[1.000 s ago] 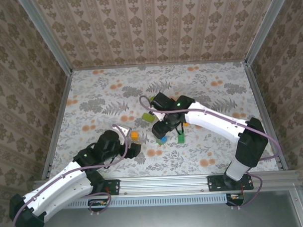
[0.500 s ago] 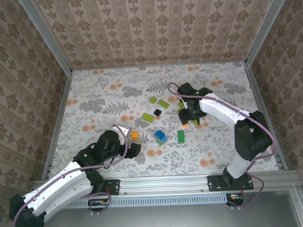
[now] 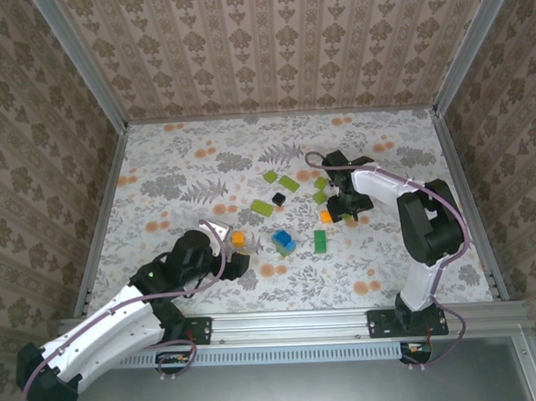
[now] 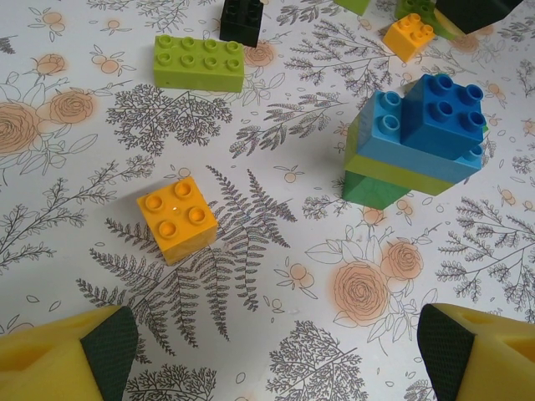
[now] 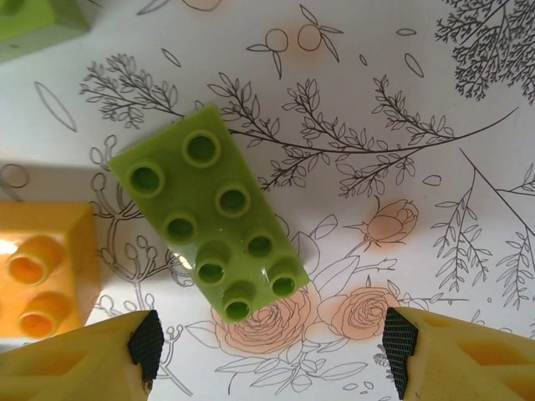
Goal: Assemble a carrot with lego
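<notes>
Right end effector (image 5: 273, 347) swung right from centre, now spread over lime brick (image 5: 213, 213): likely next pick. Left end effector (image 4: 276, 347) spread, unmoved.

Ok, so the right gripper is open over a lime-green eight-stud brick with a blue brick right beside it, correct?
Not quite. The right wrist view shows that beside the lime-green eight-stud brick lies an orange brick, not a blue one. The right gripper is open over the lime-green one, as you said.

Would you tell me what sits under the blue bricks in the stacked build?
A yellow-green layer, then a dark green brick at the bottom; their studs are covered.
</notes>
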Available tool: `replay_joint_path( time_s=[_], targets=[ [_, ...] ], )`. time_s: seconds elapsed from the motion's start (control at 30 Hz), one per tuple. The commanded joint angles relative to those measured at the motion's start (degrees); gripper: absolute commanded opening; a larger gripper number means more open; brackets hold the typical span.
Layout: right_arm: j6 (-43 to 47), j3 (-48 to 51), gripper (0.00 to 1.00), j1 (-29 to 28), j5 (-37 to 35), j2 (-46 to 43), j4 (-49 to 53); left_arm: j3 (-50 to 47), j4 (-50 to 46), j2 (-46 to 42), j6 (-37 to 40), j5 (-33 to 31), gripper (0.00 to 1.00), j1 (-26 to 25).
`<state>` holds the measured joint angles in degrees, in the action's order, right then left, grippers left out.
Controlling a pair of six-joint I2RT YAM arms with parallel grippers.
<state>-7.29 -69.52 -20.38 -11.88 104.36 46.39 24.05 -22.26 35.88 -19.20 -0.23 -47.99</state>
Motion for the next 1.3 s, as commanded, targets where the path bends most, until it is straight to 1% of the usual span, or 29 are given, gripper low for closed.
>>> replay_joint_path(
  time_s=[0.0, 0.27, 0.6, 0.63, 0.7, 0.73, 0.97, 1.07, 1.17, 1.27],
  targets=[
    [1.3, -0.6, 0.73, 0.6, -1.3, 1.9, -0.2, -0.1, 1.1, -0.6, 1.3, 0.6, 0.90, -0.4],
    [2.6, -3.1, 0.72, 1.7, 1.7, 5.0, -1.9, -0.1, 1.2, -0.6, 1.4, 0.6, 0.90, -0.4],
    [4.1, -5.9, 0.71, 1.6, 2.7, 8.4, -2.3, -0.2, 1.2, -0.5, 1.4, 0.5, 0.90, -0.4],
    [4.1, -6.1, 0.69, 1.6, 2.6, 8.5, -2.2, -0.1, 1.2, -0.5, 1.3, 0.5, 0.90, -0.4],
    [4.4, -6.4, 0.58, 1.6, 3.3, 8.7, -2.1, -0.1, 1.2, -0.5, 1.4, 0.6, 0.90, -0.4],
    [4.4, -6.7, 0.55, 1.6, 3.8, 8.8, -2.1, -0.2, 1.2, -0.5, 1.3, 0.6, 0.90, -0.4],
    [4.7, -8.9, 0.55, 1.6, 4.7, 10.9, -1.6, -0.2, 1.2, -0.5, 1.4, 0.5, 0.90, -0.4],
    [4.8, -8.8, 0.53, 1.7, 5.1, 11.0, -1.8, -0.1, 1.2, -0.6, 1.4, 0.5, 0.90, -0.4],
    [4.8, -8.7, 0.44, 1.6, 5.3, 11.0, -1.7, -0.1, 1.2, -0.5, 1.4, 0.6, 0.90, -0.4],
    [4.5, -8.3, 0.39, 1.7, 5.4, 10.4, -1.5, -0.1, 1.2, -0.5, 1.4, 0.6, 0.90, -0.4]
  ],
)
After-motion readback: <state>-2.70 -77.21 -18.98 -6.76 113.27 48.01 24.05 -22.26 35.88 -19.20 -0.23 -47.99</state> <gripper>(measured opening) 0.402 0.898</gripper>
